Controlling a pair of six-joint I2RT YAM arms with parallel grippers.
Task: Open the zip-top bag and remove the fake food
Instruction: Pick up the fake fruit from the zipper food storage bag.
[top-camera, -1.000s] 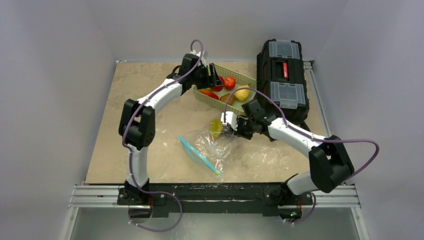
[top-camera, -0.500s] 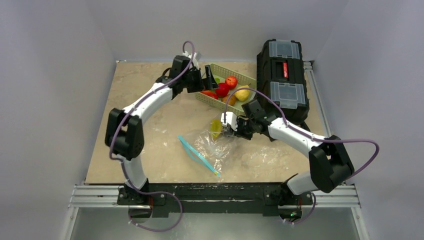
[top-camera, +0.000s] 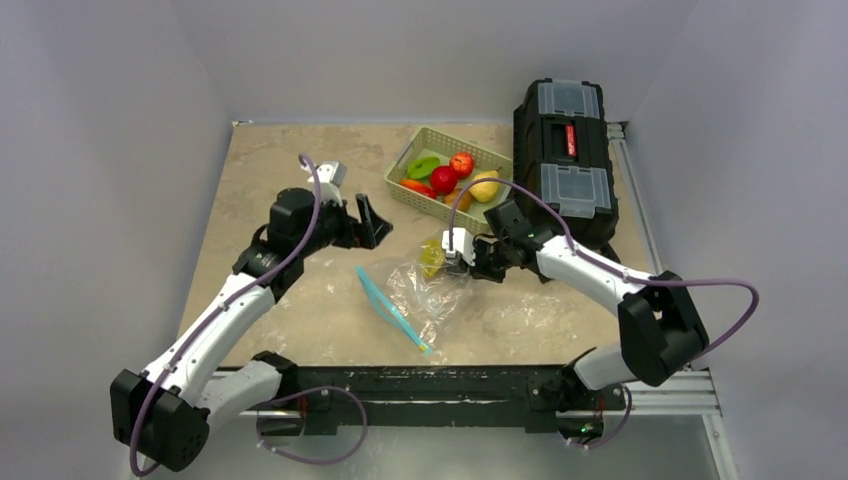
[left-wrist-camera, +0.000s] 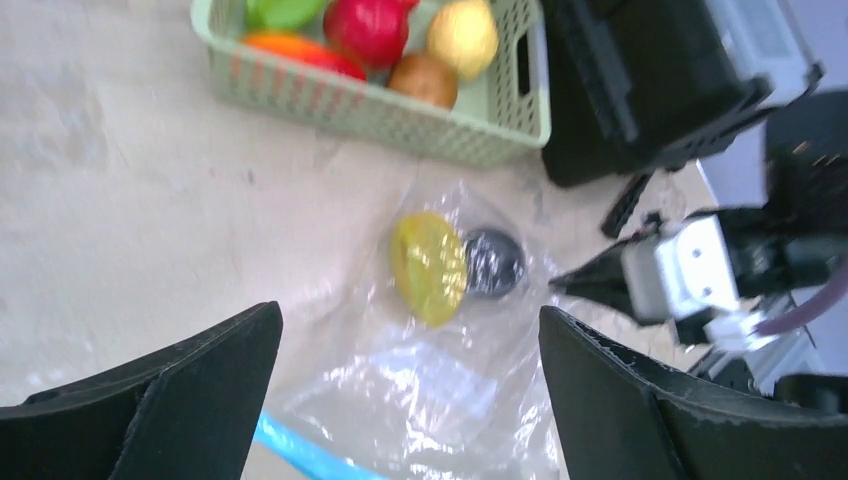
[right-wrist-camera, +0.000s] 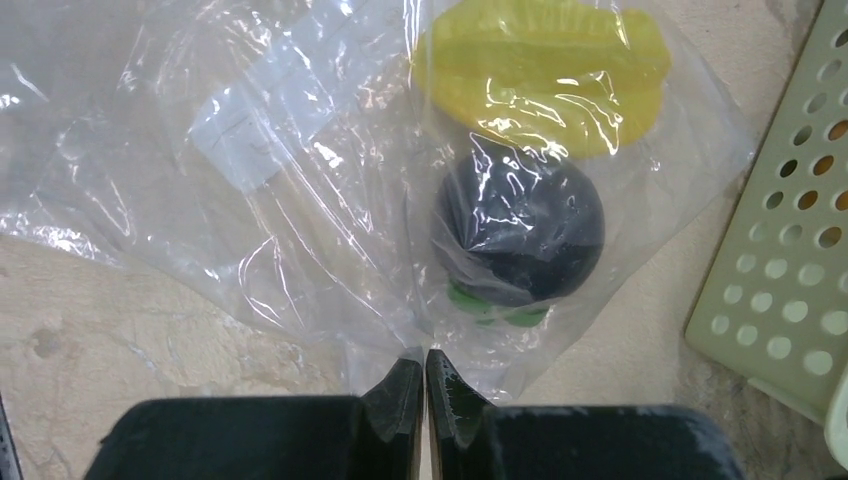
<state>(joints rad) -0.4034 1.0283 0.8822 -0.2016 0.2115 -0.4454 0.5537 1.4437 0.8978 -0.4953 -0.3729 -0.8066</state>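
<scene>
Left arm pulled back from the basket (top-camera: 415, 202); left jaws wide, empty.
Right jaws pinch the zip-top bag (top-camera: 425, 295) mid-bench; wrist views alone show dark (perhaps purple) fake food (right-wrist-camera: 520, 235) beside the yellow.

From the left wrist, blurred throughout. Cropped at 12 o'clock there, the green basket (left-wrist-camera: 400, 110); at 6 o'clock, the teal zip strip (left-wrist-camera: 300, 455). From the right wrist, cut at 9 and 12 o'clock, the zip-top bag (right-wrist-camera: 250, 150); at 3 o'clock, the basket.
</scene>
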